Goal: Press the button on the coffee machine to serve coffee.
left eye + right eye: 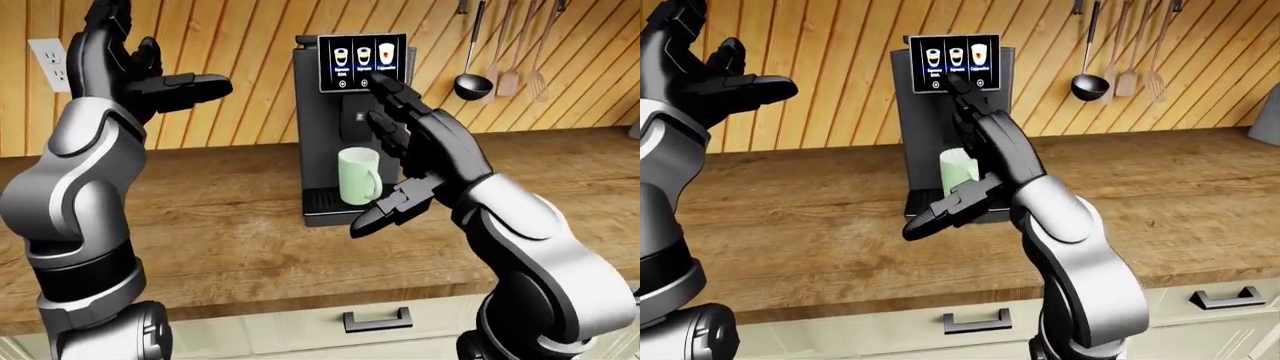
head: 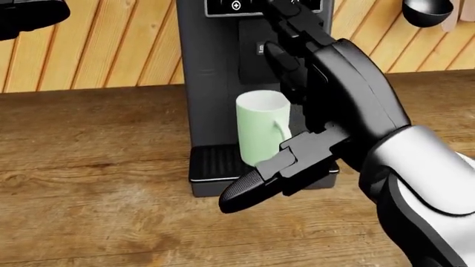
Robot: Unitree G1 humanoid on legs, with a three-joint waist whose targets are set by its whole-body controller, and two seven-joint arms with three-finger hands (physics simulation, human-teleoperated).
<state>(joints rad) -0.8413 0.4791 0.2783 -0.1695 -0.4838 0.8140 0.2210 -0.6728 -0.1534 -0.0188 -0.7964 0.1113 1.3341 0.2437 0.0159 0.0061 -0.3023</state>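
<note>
A dark coffee machine [image 1: 325, 135] stands on the wooden counter [image 1: 200, 225] against the plank wall. Its lit screen [image 1: 362, 60] shows three drinks with small round buttons [image 1: 343, 83] beneath. A pale green mug [image 1: 356, 176] sits on its drip tray [image 2: 215, 167]. My right hand [image 1: 400, 146] is open in front of the machine, to the right of the mug. Its long fingertips [image 1: 385, 84] reach up to the screen's lower edge and its thumb points down-left. I cannot tell whether a fingertip touches a button. My left hand [image 1: 150, 67] is open, raised high at the left.
A ladle [image 1: 472, 82] and spatulas [image 1: 520, 75] hang on the wall to the right of the machine. A wall outlet [image 1: 50, 64] is at the far left. A drawer handle [image 1: 378, 320] shows below the counter edge.
</note>
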